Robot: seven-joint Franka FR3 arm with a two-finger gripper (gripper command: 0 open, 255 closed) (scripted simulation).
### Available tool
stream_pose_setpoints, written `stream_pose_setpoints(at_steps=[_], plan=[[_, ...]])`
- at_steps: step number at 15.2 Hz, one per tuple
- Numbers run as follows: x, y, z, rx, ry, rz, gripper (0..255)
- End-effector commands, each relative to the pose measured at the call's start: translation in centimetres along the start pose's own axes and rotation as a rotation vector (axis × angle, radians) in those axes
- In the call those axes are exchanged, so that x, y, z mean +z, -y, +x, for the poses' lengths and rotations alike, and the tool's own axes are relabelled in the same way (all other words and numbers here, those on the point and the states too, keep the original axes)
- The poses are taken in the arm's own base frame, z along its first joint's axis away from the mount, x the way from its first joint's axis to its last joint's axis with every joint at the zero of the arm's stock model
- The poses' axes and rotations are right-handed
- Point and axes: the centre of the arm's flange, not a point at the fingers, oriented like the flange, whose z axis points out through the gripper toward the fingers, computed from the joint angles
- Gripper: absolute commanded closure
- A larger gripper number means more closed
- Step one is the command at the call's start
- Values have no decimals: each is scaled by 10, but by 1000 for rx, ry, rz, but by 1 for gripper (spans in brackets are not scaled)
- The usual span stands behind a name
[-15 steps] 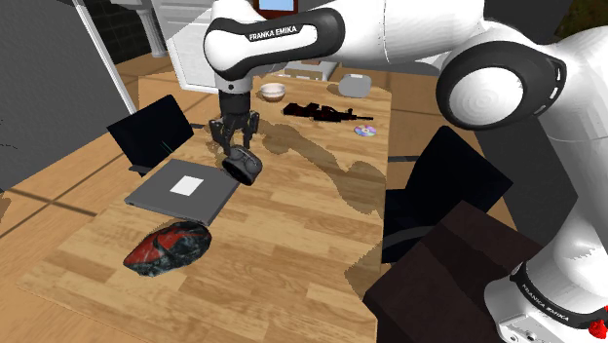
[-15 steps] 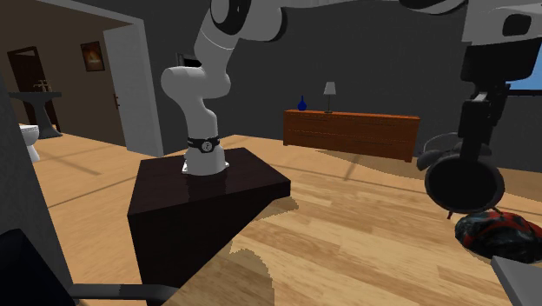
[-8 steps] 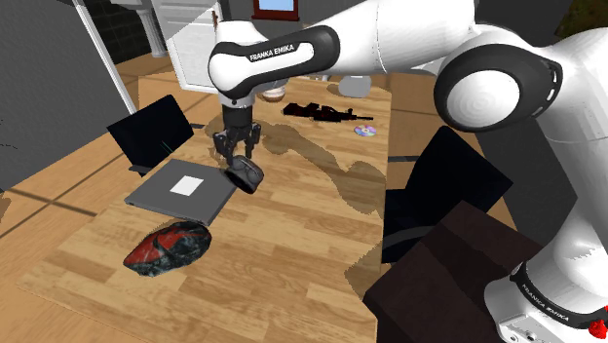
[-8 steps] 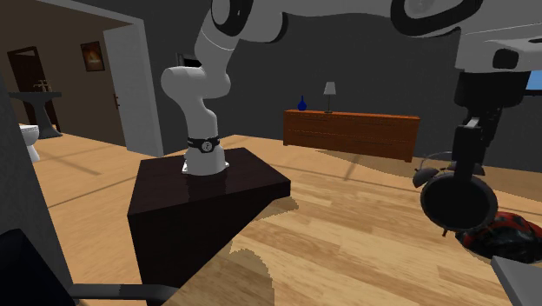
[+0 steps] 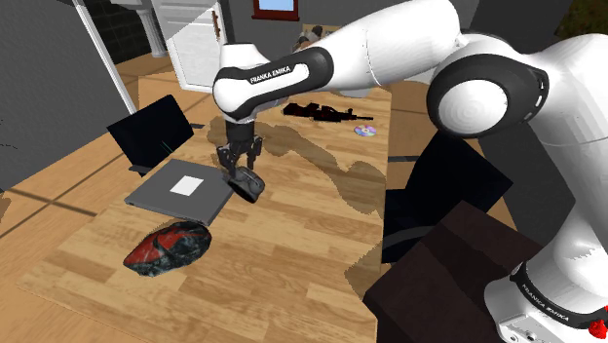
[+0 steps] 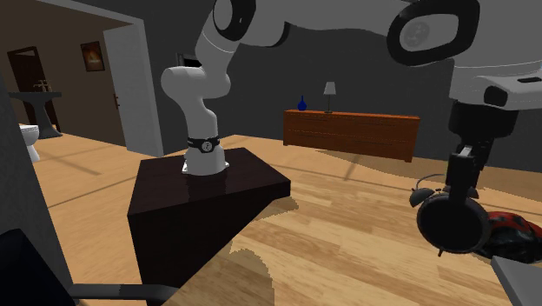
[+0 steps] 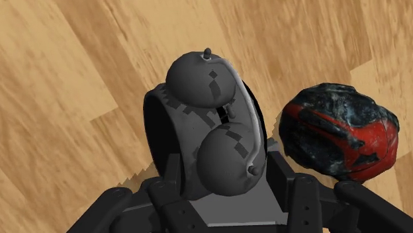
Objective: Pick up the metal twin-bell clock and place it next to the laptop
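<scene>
The twin-bell clock hangs pinched between the jaws, whose black fingers clasp its round body from either side in the wrist view. It sits low over the middle of the bench, just beside the far right corner of the closed laptop; whether its feet touch the wood cannot be told. A red-and-black lump lies near the laptop's other side, toward the bench's near edge. A dark object and a small disc lie toward the far end, well apart from the clock.

The bench is pale wood grain. A black chair stands along its side by the dark brown stand. Beyond, a wooden dresser carries a lamp against a dark grey wall.

The clock is dark grey, with two domed bells under a thin arched handle.
</scene>
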Motion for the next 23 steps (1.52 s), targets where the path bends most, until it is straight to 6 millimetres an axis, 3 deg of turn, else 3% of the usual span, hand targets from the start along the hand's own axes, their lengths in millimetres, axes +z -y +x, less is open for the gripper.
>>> stream_pose_setpoints(at_steps=[1,13,21,22,23], plan=[[10,-1,0,0,-1,0,255],[71,-12,0,0,-1,0,255],[71,-12,0,0,-1,0,255],[72,-12,0,0,-1,0,0],[71,-13,0,0,-1,0,0]])
